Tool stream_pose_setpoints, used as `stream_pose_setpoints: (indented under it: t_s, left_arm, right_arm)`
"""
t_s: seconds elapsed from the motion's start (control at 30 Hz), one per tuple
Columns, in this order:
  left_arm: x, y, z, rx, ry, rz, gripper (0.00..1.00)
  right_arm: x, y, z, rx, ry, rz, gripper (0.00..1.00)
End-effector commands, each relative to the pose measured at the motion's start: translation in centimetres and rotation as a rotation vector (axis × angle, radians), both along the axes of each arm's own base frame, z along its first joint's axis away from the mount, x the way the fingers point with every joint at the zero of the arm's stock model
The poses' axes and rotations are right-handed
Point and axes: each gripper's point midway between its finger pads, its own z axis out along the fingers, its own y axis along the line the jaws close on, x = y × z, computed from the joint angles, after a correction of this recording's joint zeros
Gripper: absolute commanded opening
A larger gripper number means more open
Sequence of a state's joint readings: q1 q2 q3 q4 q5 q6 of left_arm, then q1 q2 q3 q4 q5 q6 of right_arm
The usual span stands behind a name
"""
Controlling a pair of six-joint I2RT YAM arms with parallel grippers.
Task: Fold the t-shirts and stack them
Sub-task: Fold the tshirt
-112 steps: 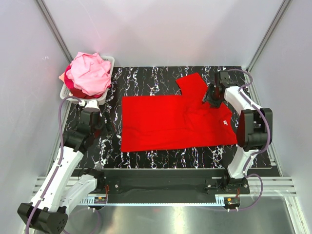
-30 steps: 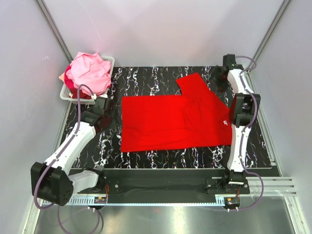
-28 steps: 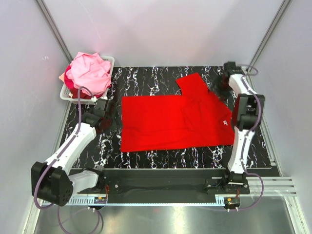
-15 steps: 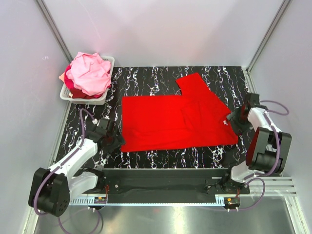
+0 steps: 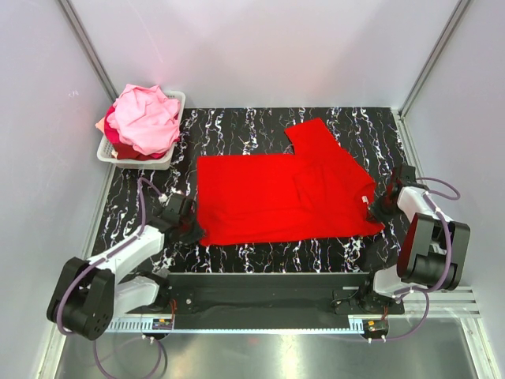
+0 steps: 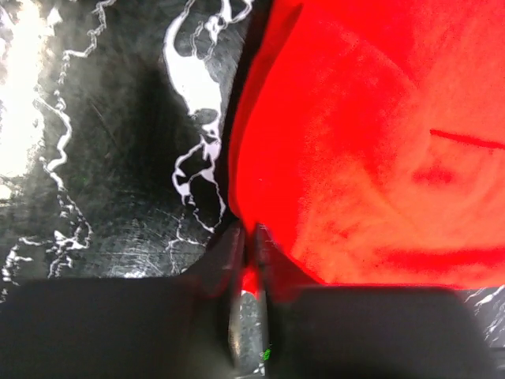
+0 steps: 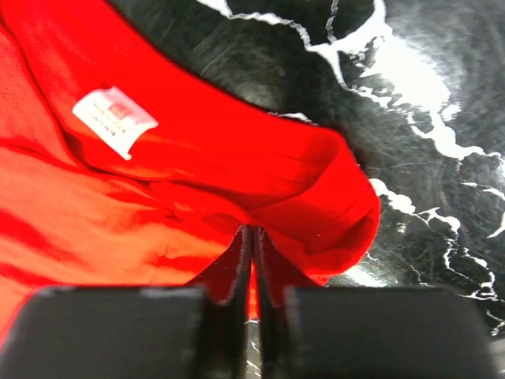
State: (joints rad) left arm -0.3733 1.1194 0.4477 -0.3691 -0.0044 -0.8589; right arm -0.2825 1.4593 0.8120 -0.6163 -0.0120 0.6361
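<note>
Top view: the red t-shirt (image 5: 280, 197) lies spread flat in the middle of the desk (image 5: 237, 130), its long axis running left to right across the frame. The left arm (image 5: 134, 245) reaches its lower left corner and the right arm (image 5: 414, 201) its lower right corner, so all the cloth lies up-frame of both. Pink t-shirts (image 5: 146, 118) sit heaped in the white basket (image 5: 142, 163) at upper left, well apart.

Left wrist view: the left jaws, all but closed at bottom centre, pinch a sliver of red hem. The shirt spreads toward the upper right.

Right wrist view: the right jaws, likewise nearly closed, nip the red edge at bottom centre, with the white neck label (image 7: 115, 120) at upper left. The fold probably carries this held edge up-frame, across the short axis.
</note>
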Motion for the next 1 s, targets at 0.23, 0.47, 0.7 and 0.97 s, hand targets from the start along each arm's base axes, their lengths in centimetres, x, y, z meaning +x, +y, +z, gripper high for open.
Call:
stream_pose_setpoints:
  t_s: [0.23, 0.47, 0.7, 0.97]
  left_arm:
    - [-0.2, 2.8, 6.0, 0.088, -0.096, 0.102, 0.0]
    - [-2.2, 4.0, 8.9, 0.099, -0.096, 0.128, 0.0]
    - [-4.4, 3.8, 10.5, 0.038, -0.089, 0.121, 0.04]
    - [-7.4, 3.9, 12.1, -0.004, -0.101, 0.059, 0.7]
  right_arm:
    - [-0.2, 0.1, 3.5, -0.021, -0.077, 0.018, 0.0]
    - [-1.8, -0.6, 7.7, -0.092, -0.11, -0.014, 0.0]
    - [-3.6, 1.4, 9.3, -0.011, -0.149, -0.037, 0.0]
    - [-4.2, 2.1, 10.9, 0.007, -0.213, -0.048, 0.73]
